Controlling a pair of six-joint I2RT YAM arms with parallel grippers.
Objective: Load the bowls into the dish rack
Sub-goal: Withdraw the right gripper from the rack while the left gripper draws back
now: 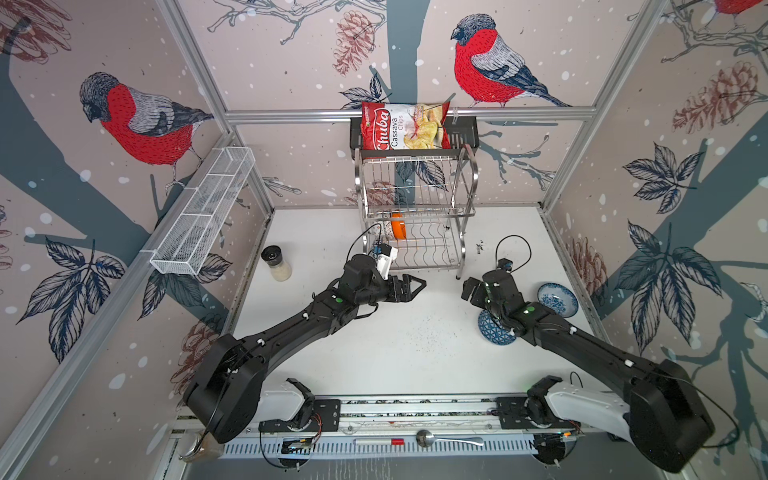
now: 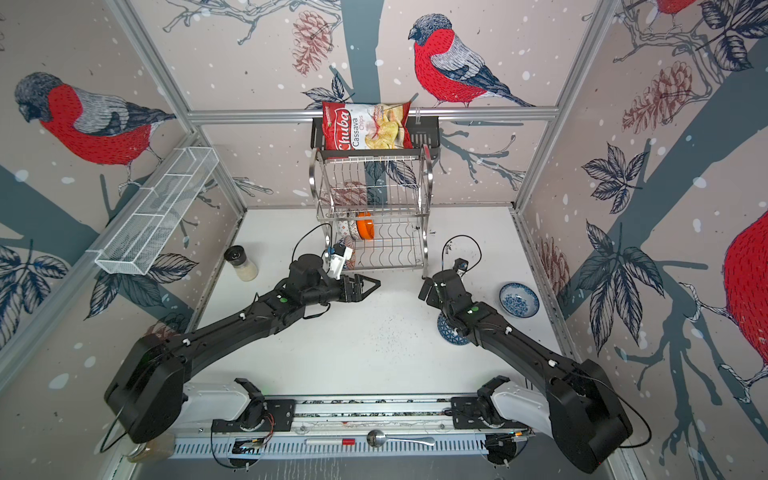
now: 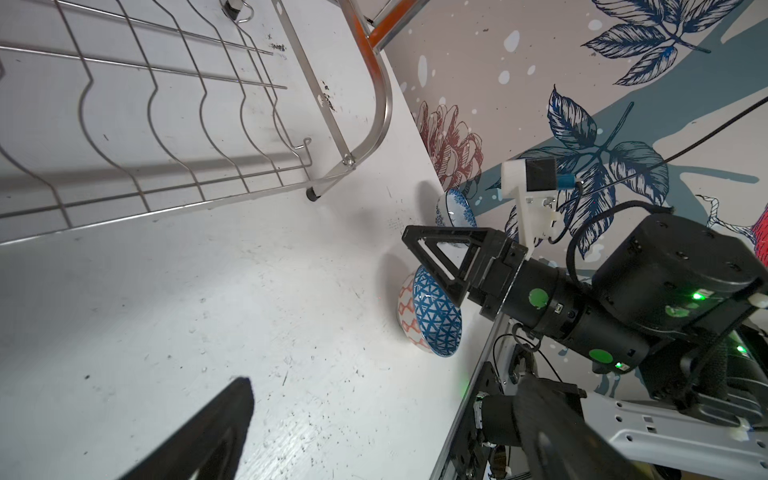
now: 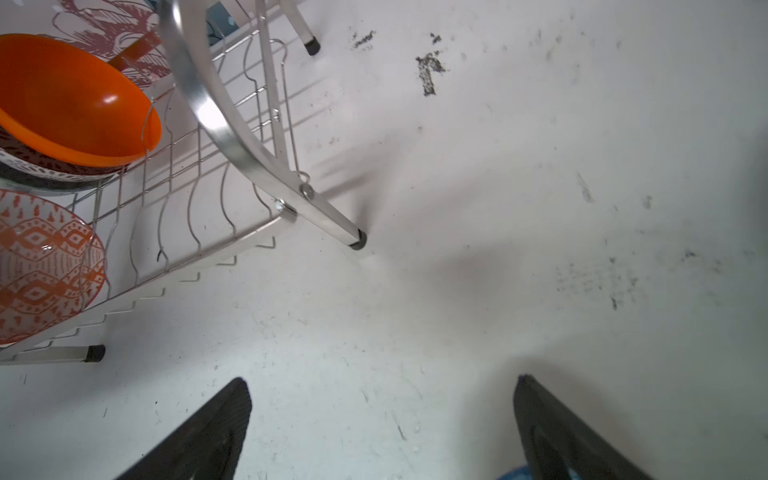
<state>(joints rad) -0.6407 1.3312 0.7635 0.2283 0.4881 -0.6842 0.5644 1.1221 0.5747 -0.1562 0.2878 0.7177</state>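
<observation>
The dish rack [image 1: 419, 214] stands at the back of the table. Its lower shelf holds the orange bowl [image 4: 70, 99], a dark-patterned bowl [image 4: 41, 170] under it and a red-orange patterned bowl [image 4: 41, 266]. On the table at the right lie a blue-floral bowl [image 1: 557, 299] and a blue-triangle bowl [image 1: 494, 330], the latter partly under the right arm. My left gripper [image 1: 415, 286] hovers open and empty in front of the rack. My right gripper [image 1: 471, 289] faces it, open and empty, near the rack's front right leg [image 4: 357, 243].
A glass shaker jar [image 1: 276, 264] stands at the table's left. A white mesh basket [image 1: 203, 212] hangs on the left wall. A chips bag [image 1: 403, 126] sits on a black shelf above the rack. A spoon [image 1: 440, 438] lies on the front rail.
</observation>
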